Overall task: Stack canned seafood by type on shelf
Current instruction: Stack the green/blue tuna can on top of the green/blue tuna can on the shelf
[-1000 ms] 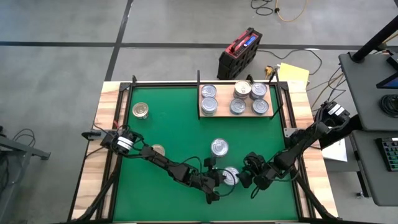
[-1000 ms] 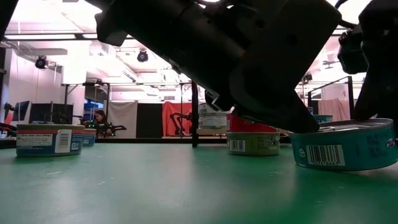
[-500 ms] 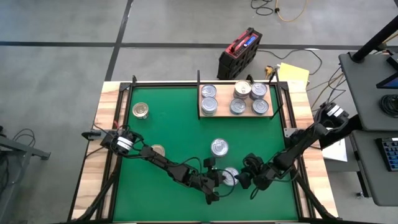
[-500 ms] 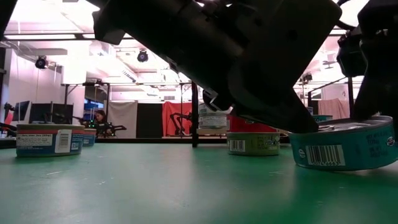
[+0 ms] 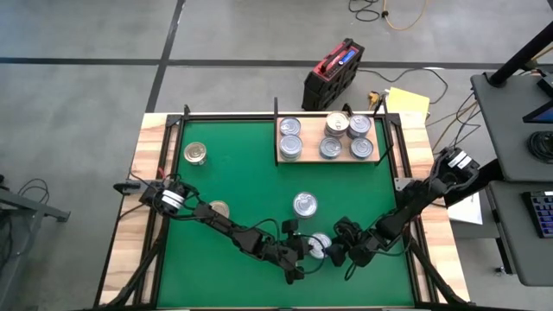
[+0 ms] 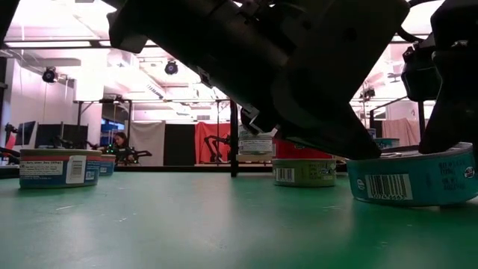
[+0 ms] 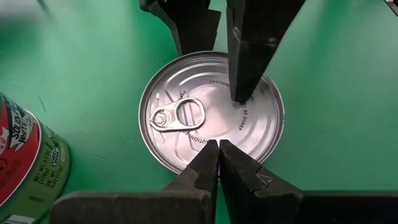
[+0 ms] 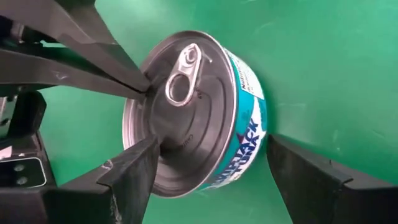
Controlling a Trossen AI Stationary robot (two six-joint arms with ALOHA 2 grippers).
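High view: the right gripper (image 5: 339, 253) has crept in from the lower right toward the can (image 5: 320, 245) at lower centre, meeting the left gripper (image 5: 304, 249); the shelf (image 5: 328, 156) sits at upper centre. Left wrist view: the left fingers are pressed together at the can's rim. Right wrist view: the right fingers spread wide, straddling the can without gripping it, so a pickup looks close.

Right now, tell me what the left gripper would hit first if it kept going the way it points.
Probably the silver-lidded can right at the shut left gripper tips, then the right gripper just beyond; depth is unclear.
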